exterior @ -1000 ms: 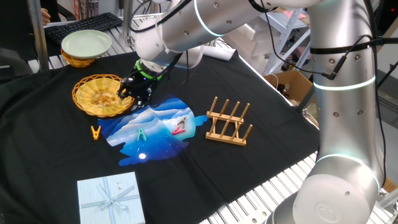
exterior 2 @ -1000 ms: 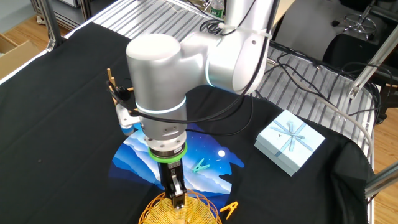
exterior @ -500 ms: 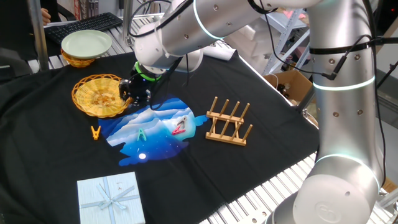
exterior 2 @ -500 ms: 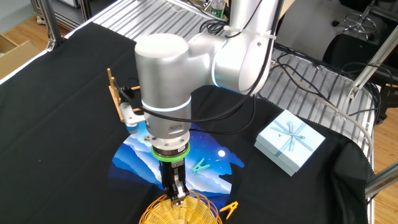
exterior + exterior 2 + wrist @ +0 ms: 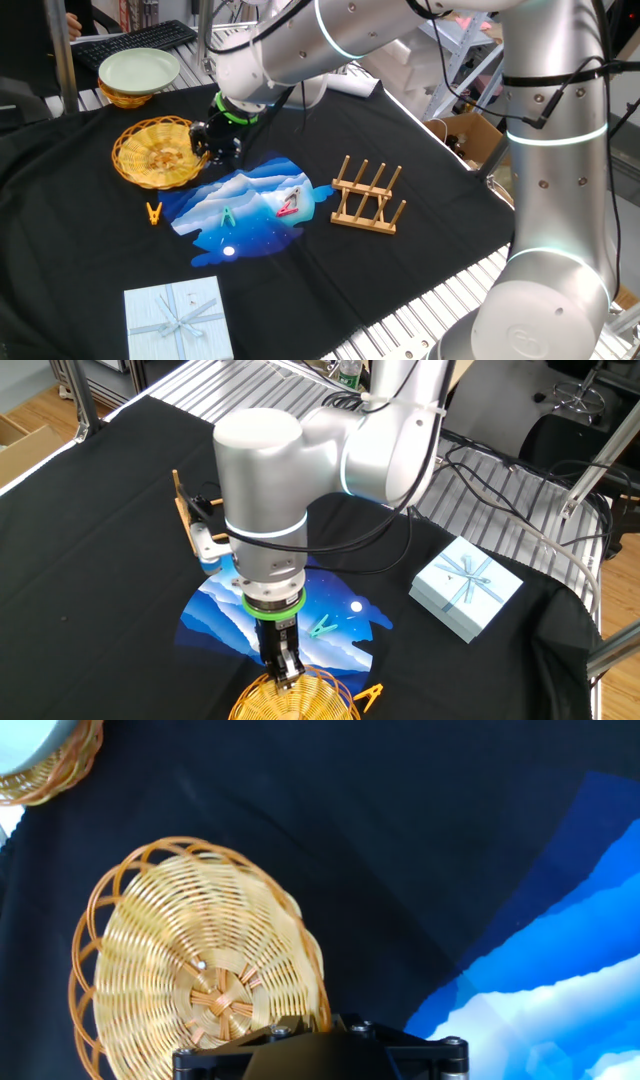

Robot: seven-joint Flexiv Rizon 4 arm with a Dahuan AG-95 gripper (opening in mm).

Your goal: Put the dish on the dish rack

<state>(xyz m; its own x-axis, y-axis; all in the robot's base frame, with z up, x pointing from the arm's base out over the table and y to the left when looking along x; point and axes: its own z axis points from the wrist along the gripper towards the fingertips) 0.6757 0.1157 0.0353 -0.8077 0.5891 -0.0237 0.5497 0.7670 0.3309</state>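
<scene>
The pincer (image 5: 207, 146) is pinching the near rim of the wicker dish (image 5: 156, 152), its jaws drawn in narrow on the woven edge at the side that faces the blue cloth (image 5: 245, 205). In the hand view the dish (image 5: 195, 975) is running up and to the left from the pincer body, so nearly all of it is hanging out beyond the fingers, away from the arm. In the other fixed view the pincer (image 5: 283, 672) is pointing steeply down onto the dish rim (image 5: 300, 700) at the bottom edge of the picture.

The relation that is deciding the coming move: the wooden dish rack (image 5: 365, 195) is standing well apart from the pincer, across the blue cloth on the side opposite the dish, with its peg rows running roughly along the line from dish to rack. The carry is therefore going to need a sweep over the cloth and its clothes pegs (image 5: 290, 205), and probably a tilt of the dish onto its edge so that it is slotting between the pegs.

Against the earlier frames, the jaws are now closed on the rim where a second ago they were standing apart over it, and the dish is looking slightly raised and tipped at the gripped side, though it is barely clear of the black-draped counter (image 5: 420, 250)
</scene>
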